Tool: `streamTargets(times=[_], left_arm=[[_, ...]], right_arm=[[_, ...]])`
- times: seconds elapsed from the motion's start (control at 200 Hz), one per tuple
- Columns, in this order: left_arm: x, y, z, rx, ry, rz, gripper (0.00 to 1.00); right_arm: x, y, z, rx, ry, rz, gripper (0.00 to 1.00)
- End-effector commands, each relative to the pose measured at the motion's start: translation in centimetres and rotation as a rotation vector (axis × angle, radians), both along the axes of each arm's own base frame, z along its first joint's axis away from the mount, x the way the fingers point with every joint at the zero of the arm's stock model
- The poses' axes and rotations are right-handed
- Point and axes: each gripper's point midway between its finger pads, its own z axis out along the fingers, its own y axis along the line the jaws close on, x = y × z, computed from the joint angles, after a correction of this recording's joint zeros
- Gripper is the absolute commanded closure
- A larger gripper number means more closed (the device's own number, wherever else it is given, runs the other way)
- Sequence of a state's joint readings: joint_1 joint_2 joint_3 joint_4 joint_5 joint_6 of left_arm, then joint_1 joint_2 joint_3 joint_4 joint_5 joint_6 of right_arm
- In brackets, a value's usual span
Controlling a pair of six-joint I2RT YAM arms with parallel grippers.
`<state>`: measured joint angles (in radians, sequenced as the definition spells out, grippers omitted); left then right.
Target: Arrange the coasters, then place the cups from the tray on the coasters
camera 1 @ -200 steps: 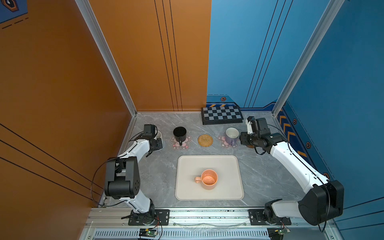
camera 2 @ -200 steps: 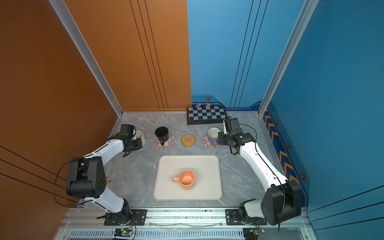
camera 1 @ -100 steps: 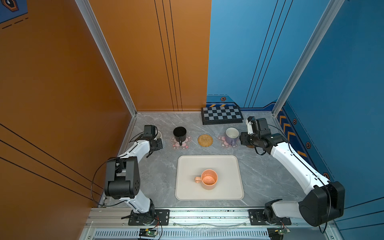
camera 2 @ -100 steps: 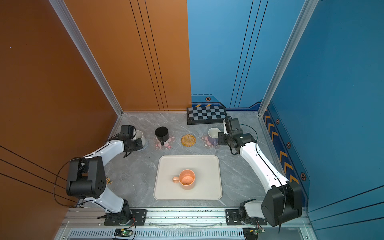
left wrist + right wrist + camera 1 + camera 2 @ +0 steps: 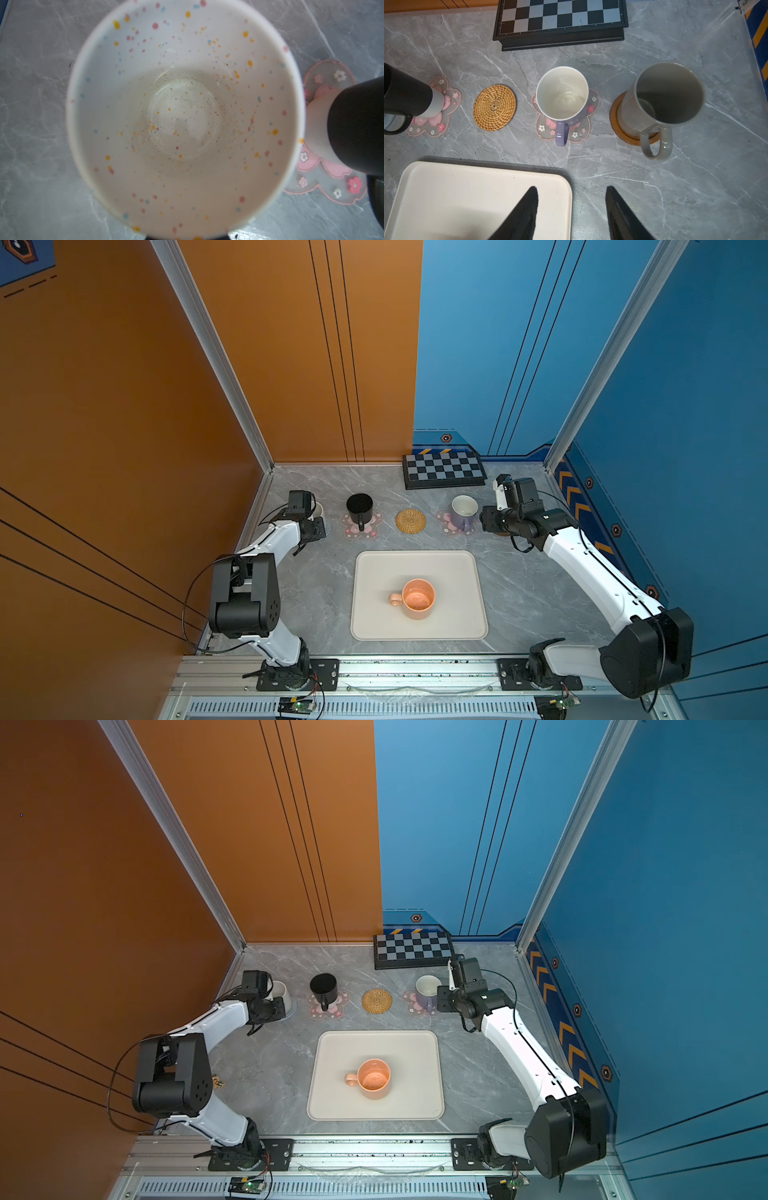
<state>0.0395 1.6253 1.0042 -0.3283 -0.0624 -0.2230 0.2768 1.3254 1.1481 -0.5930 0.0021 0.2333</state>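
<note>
Right wrist view, nearest first: the right gripper [image 5: 571, 188] hangs with its fingers [image 5: 527, 214] spread and nothing between them, over the corner of the tray [image 5: 446, 187]. In both top views the tray holds a single cup, the peach cup [image 5: 417, 598], upright with its handle toward the left arm's side.

Set against a second ago, nothing on the table has shifted and neither arm has moved — the scene is at a pause.

Beyond the tray runs the row of coasters. The grey cup [image 5: 668, 93] stands on the wooden coaster [image 5: 616, 122], clear of the right gripper. The lavender cup [image 5: 562, 93] sits on a pink flower coaster [image 5: 544, 124], and the straw coaster [image 5: 494, 107] is bare. The black cup [image 5: 359, 506] stands on the second pink flower coaster [image 5: 372, 531].

At the left end the left gripper [image 5: 277, 1006] is right at the speckled cup [image 5: 182, 116], which fills the left wrist view. Whether the jaws clamp it I cannot tell, nor whether it rests on the grey-blue coaster [image 5: 292, 1009], of which only an edge shows. Farthest back lies the checkered board [image 5: 444, 470].

The stillness suggests the grey cup is finished — what remains is probably the peach cup, bound for the straw coaster.
</note>
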Motion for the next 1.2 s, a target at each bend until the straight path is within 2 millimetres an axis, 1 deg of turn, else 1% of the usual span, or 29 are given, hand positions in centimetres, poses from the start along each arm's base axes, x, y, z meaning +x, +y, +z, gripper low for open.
streamTargets(times=[0.0,0.19,0.285,0.4,0.471,0.571,0.616,0.646,0.676,0.826,1.036,1.196], left_arm=[[-1.5,1.7,-1.9,0.042,0.093,0.062,0.83],[-1.5,2.4,-2.0,0.056,0.101,0.08,0.79],[-1.5,2.3,-2.1,0.051,0.102,0.077,0.75],[-1.5,2.3,-2.0,0.049,0.101,0.075,0.74],[-1.5,2.2,-2.0,0.043,0.099,0.072,0.71],[-1.5,2.1,-1.8,0.038,0.093,0.071,0.71],[-1.5,2.0,-1.5,0.038,0.087,0.069,0.7],[-1.6,2.0,-1.3,0.035,0.082,0.068,0.66],[-1.5,2.0,-1.1,0.034,0.073,0.069,0.65],[-1.6,1.7,0.5,0.011,0.025,0.077,0.63],[-2.9,1.3,1.8,0.0,0.002,0.082,0.59],[-4.7,0.5,2.8,-0.006,0.019,0.083,0.58]], right_arm=[[-1.0,-0.2,0.3,-0.012,0.004,0.01,0.44],[-0.7,0.0,0.4,-0.005,0.006,0.012,0.44],[-0.7,0.1,0.6,-0.002,0.004,0.01,0.44],[-0.7,0.1,0.6,-0.002,0.005,0.013,0.43],[-0.7,0.2,0.7,-0.001,0.004,0.012,0.43],[-0.7,0.2,0.7,0.002,0.005,0.011,0.43],[-0.8,0.2,0.6,0.001,0.007,0.011,0.43],[-0.8,0.2,0.6,0.0,0.008,0.012,0.43],[-0.8,0.2,0.6,0.0,0.007,0.011,0.43],[-0.9,0.1,0.8,-0.001,0.004,0.007,0.42],[-1.3,0.1,1.4,0.003,-0.012,0.001,0.4],[-1.8,-0.6,1.6,-0.007,-0.018,-0.032,0.4]])
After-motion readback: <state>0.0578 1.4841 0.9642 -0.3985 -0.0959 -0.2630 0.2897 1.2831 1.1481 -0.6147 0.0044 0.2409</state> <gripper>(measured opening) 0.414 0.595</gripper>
